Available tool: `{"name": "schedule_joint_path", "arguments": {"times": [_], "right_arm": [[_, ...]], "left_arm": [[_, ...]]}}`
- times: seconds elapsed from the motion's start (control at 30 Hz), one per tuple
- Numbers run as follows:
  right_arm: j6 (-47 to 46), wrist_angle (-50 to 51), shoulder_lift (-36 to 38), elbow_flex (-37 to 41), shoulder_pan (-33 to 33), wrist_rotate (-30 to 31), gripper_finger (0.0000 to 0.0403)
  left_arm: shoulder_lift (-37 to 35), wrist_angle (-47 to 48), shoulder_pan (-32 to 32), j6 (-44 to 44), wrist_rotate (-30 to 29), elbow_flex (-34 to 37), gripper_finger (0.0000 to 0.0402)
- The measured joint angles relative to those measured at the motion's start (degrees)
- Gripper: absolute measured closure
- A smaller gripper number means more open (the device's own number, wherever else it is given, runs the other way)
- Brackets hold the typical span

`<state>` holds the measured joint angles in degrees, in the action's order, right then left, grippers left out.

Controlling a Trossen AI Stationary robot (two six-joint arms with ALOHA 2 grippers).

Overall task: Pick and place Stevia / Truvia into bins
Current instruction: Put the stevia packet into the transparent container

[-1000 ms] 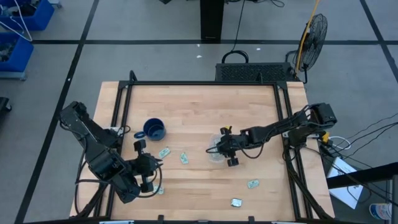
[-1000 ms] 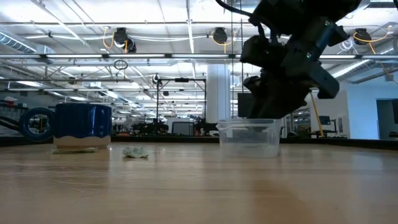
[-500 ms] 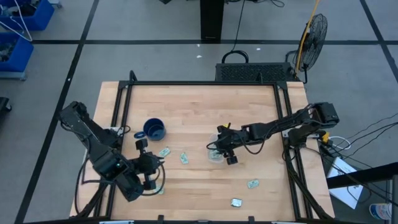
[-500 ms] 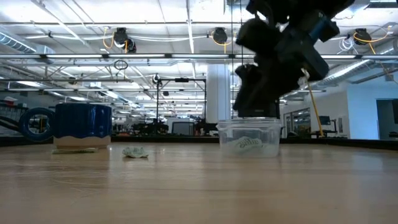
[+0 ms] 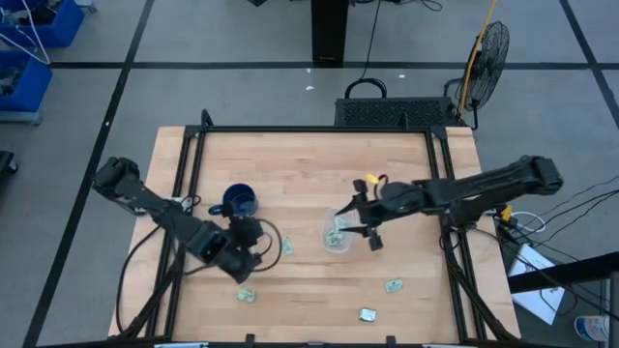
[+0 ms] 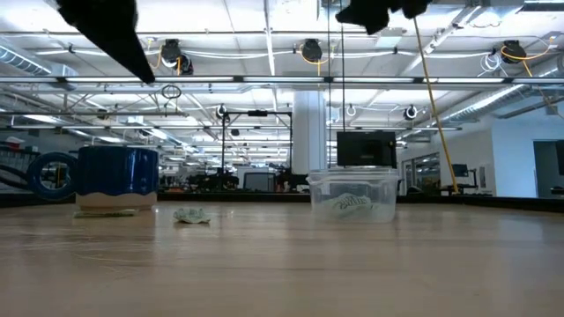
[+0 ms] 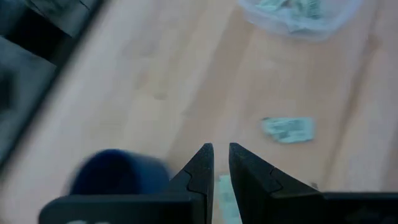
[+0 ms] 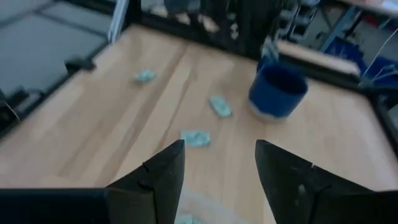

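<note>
Item, clear tub: we count several Stevia / Truvia packets lying inside it. Item, right gripper: just beside the tub on the side away from the blue mug, fingers part open and holding nothing. Item, left gripper: between the tub and the mug, nearer the mug; we cannot tell whether it is open or closed on anything. Item, loose packets: one near the tub on the mug side, one well apart beyond the left gripper, and two on the tub's other side toward the table's front edge. Risks, in our judgement: the tub is light and the right gripper sits close to it, so a careless swing could knock it and spill the contents. The left gripper works between tub and mug, so a low pass could scatter the nearby packet. Thin paper flat on wood may slip from a pinch. Views compared: the low view alone shows a printed packet through the tub wall, resting on its floor. The left wrist view shows a pale green sliver under that gripper. The high view gives most of the spread of loose packets
</note>
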<state>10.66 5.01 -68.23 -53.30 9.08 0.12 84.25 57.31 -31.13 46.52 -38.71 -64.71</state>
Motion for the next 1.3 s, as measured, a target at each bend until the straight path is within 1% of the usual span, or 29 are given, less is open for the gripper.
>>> {"name": "schedule_joint_path", "arguments": {"times": [0.1,0.2,0.37,0.43,0.5,0.63,0.7,0.77,0.83,0.9,1.0,1.13,1.2,1.3], "right_arm": [[-3.75,-0.04,2.88,0.00,0.00,-0.01,0.0215],[-8.52,-0.09,4.77,0.00,0.00,-0.13,0.0215],[-11.91,0.93,5.95,0.00,0.01,-0.16,0.0215],[-12.99,3.04,5.90,0.01,0.02,-0.18,0.0215],[-15.19,5.56,5.87,0.34,0.02,-0.20,0.0215],[-17.86,6.18,5.85,4.45,0.02,-0.20,0.0216],[-17.30,4.91,5.85,7.33,0.02,-0.20,0.0216],[-16.57,2.08,5.88,10.66,0.02,-0.20,0.0216],[-13.84,-1.27,5.83,13.64,-0.34,-0.02,0.0216],[-8.81,-7.38,5.79,15.36,-1.14,0.06,0.0216],[-2.59,-16.58,5.95,16.31,-2.55,0.17,0.0216],[-2.10,-24.88,5.90,16.33,-3.88,-0.02,0.0216],[-2.27,-26.87,5.93,16.33,-4.47,-0.11,0.0216],[-0.86,-26.78,5.86,16.35,-5.32,-0.12,0.0216]], "left_arm": [[0.00,-6.75,3.07,-2.68,6.06,1.27,0.0344],[0.00,-12.72,6.02,-9.92,10.77,2.20,0.0344],[0.00,-17.82,9.37,-24.74,14.61,2.71,0.0344],[0.00,-18.13,10.05,-27.74,15.73,2.69,0.0344],[0.00,-18.02,10.56,-28.29,17.44,2.71,0.0344],[0.00,-17.67,11.01,-28.18,21.76,2.71,0.0344],[0.00,-17.65,10.99,-26.30,21.54,2.73,0.0344],[0.00,-17.20,10.96,-22.19,20.08,2.73,0.0344],[0.00,-16.40,10.90,-19.53,20.68,2.73,0.0344],[0.31,-15.90,10.67,-17.81,21.78,2.73,0.0344],[2.00,-15.27,9.78,-13.54,22.28,2.73,0.0344],[5.94,-14.60,7.87,-9.24,22.26,2.73,0.0344],[8.33,-13.43,6.90,-7.24,22.40,2.75,0.0344],[11.94,-12.15,5.77,-4.27,22.41,2.73,0.0344]]}}
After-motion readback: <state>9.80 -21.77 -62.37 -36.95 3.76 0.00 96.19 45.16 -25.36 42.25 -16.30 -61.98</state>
